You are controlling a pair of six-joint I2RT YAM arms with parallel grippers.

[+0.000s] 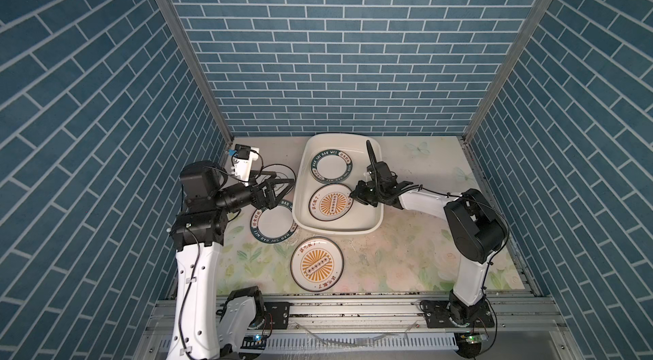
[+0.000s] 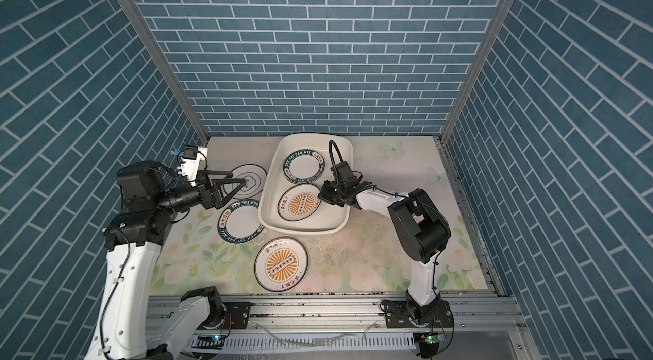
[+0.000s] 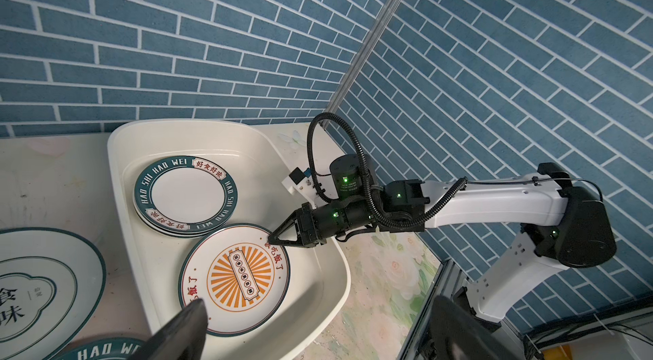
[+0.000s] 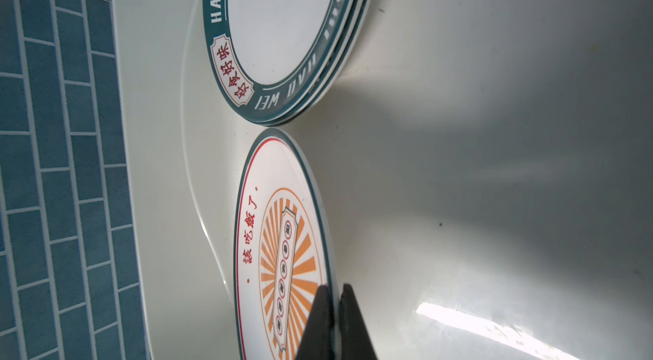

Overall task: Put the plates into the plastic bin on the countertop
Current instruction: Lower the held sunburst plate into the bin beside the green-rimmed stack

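Within the plastic bin [image 1: 339,230], at its near end, a sunburst plate [image 1: 331,204] lay just beside a stack of green-rimmed plates [image 1: 332,167], its right-hand rim pinched in the closed right gripper [image 1: 351,195], so the plate extended leftward from the jaws toward the bin's middle; release seemed the step in hand. On the countertop [image 1: 406,252] left of the bin, the left gripper [image 1: 287,178], spread wide and empty, stood over a black-ringed plate [image 2: 256,178]

A white tub [image 1: 301,178] at mid-frame holds a green-rimmed plate [image 1: 332,168] and a sunburst plate [image 1: 330,205] — the right pincer [image 1: 353,195] is clamped on the latter's right edge. Left of the tub the left pincer [image 1: 282,183] gapes over a ringed plate [image 1: 282,170]; a second green-rimmed plate [image 1: 274,223] and a second sunburst plate [image 1: 317,264] lie lower on the flowered surface [image 1: 406,252].
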